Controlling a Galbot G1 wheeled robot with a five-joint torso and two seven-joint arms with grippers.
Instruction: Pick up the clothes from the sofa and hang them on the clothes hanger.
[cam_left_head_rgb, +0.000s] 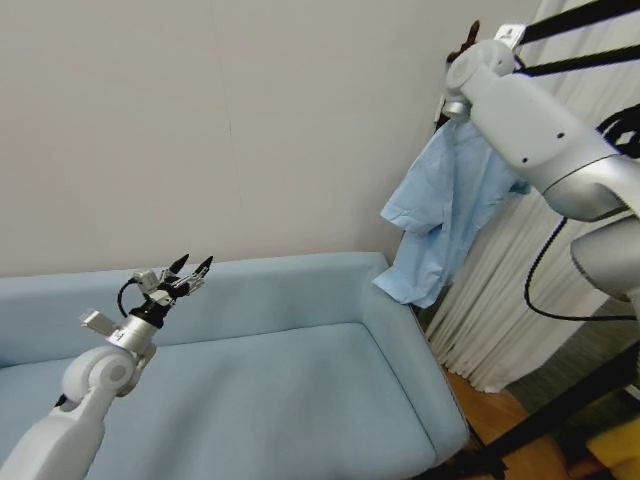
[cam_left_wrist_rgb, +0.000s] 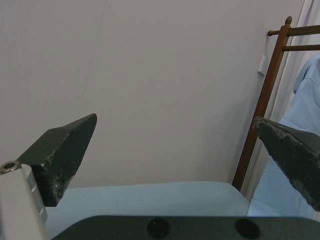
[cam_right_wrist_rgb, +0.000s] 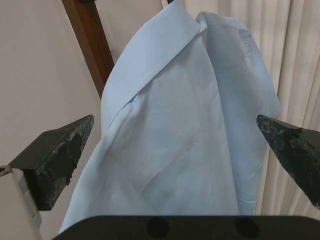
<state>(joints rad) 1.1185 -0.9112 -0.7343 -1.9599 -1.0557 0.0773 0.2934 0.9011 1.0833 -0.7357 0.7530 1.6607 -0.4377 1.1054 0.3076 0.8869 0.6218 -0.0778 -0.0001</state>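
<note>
A light blue shirt (cam_left_head_rgb: 445, 205) hangs from the dark wooden clothes hanger (cam_left_head_rgb: 468, 42) beside the sofa's right end. In the right wrist view the shirt (cam_right_wrist_rgb: 170, 125) drapes off the hanger's pole (cam_right_wrist_rgb: 87, 35), collar uppermost. My right gripper (cam_right_wrist_rgb: 175, 120) is open just in front of it, with nothing between the fingers. My right arm (cam_left_head_rgb: 520, 110) reaches up to the hanger top. My left gripper (cam_left_head_rgb: 190, 268) is open and holds nothing, hovering over the sofa (cam_left_head_rgb: 250, 390) backrest. From the left wrist, that gripper (cam_left_wrist_rgb: 175, 117) faces the wall, with the hanger pole (cam_left_wrist_rgb: 265, 95) and shirt (cam_left_wrist_rgb: 307, 100) off to the side.
A white pleated curtain (cam_left_head_rgb: 520, 300) hangs behind the hanger. Wooden floor (cam_left_head_rgb: 500, 420) shows past the sofa's right arm, crossed by a black bar (cam_left_head_rgb: 560, 410). Black cables (cam_left_head_rgb: 545, 270) trail from my right arm. The plain wall runs behind the sofa.
</note>
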